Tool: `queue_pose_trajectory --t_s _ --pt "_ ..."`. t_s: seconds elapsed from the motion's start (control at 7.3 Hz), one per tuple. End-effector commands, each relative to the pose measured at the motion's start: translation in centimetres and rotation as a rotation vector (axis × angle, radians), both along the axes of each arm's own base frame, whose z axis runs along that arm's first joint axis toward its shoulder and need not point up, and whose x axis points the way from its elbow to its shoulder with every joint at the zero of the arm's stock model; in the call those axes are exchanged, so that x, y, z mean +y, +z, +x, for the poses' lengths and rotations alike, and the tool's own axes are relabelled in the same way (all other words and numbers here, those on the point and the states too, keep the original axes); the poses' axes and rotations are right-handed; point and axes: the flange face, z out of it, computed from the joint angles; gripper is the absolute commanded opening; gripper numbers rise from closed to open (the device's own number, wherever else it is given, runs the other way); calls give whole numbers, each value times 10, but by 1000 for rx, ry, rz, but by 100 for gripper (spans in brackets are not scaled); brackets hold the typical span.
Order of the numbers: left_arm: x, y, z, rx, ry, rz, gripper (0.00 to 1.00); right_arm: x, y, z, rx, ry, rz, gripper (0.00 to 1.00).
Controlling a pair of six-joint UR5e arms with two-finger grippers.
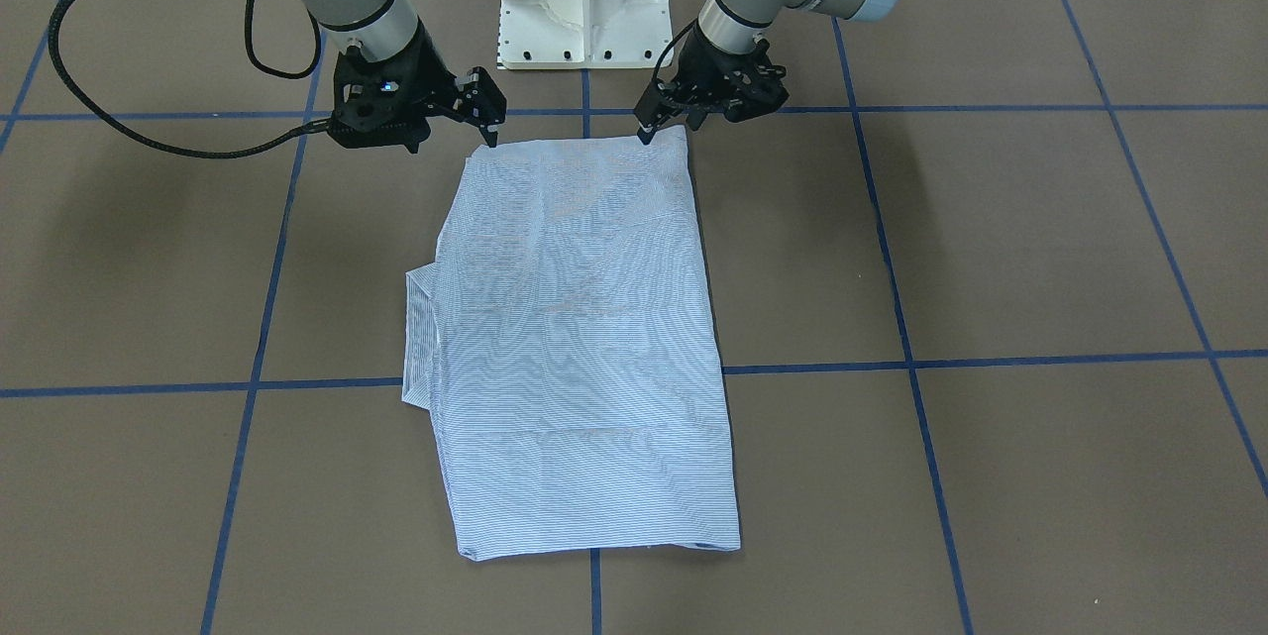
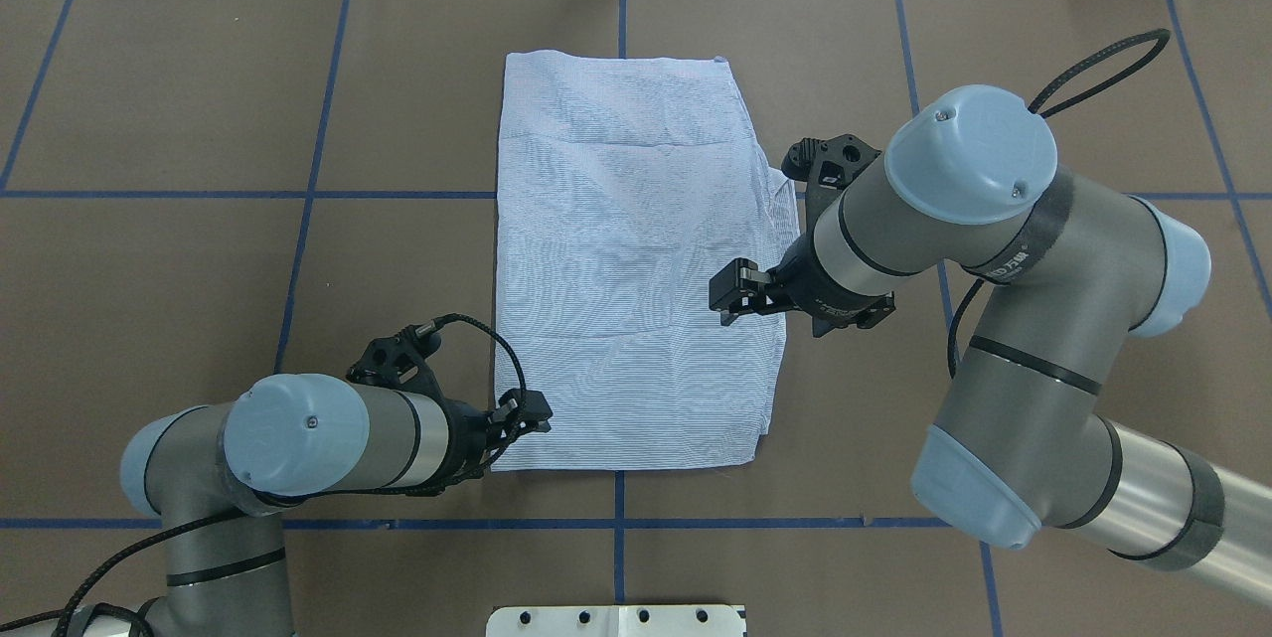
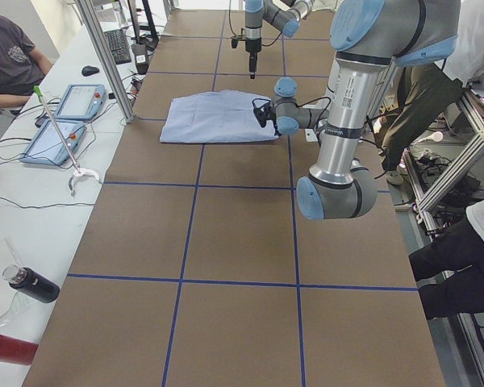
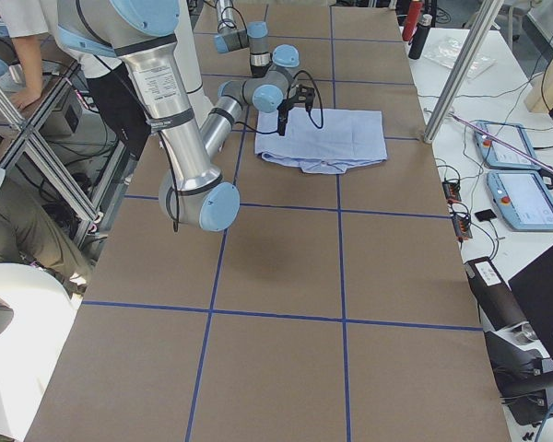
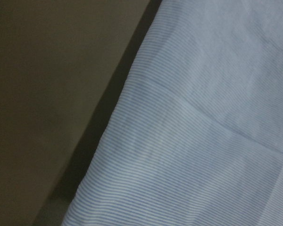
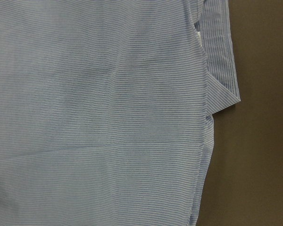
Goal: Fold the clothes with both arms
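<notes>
Table [image 1: 991,249]: brown cover, blue tape grid, white pedestal base [image 1: 584,1] at the robot's edge.

Shirt [image 2: 636,269]: lies flat mid-table, folded into one long striped rectangle. One short end is towards the robot, the other towards the far edge. No buttons or pocket show from my views.

Right arm [image 2: 994,220]: reaches in over the shirt's right side. Left arm [image 2: 328,433]: low, elbow bent, aimed at the shirt's near left corner.

Left gripper [image 1: 671,130]: I read the fingers as spread, tips down at that near corner, one on each side of it. Its wrist camera shows only the cloth edge and brown cover (no fingers in frame), so I can't confirm contact.

Right gripper [image 1: 487,120]: hangs above the near right corner, clear of the cloth. Its fingers are apart.

Flap [image 6: 221,70]: a small folded piece pokes out past the shirt's right long edge.
</notes>
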Motion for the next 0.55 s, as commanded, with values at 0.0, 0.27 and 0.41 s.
queue_pose_trajectory --t_s 0.0,0.27,0.41 --pt "8 11 3 -20 9 -4 94 -1 2 0 3 -2 -4 100" --pt "14 13 13 -30 25 -7 86 2 -5 4 -14 -9 -1 100" --pt "18 12 15 -30 31 -7 77 5 -9 6 -28 -23 -9 100"
